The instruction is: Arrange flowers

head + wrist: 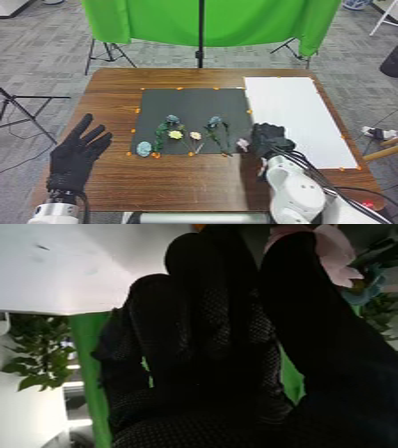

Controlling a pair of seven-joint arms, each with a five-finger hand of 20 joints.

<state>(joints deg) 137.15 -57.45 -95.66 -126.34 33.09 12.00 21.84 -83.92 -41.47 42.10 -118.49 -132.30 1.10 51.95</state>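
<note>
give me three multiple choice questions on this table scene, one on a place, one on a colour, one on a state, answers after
1. From the head view, where does the white sheet lie relative to the dark sheet?
A) to its left
B) to its right
C) on top of it

2. What colour is the flower nearest the right hand?
A) yellow
B) orange
C) pink

3. What state is the left hand in?
A) open, fingers apart
B) closed in a fist
C) pinching a stem

Answers:
1. B: the head view shows the white sheet along the dark sheet's right side.
2. C: pink petals show beside that hand in both views.
3. A: its fingers are extended with gaps between them, at the table's left side.
</note>
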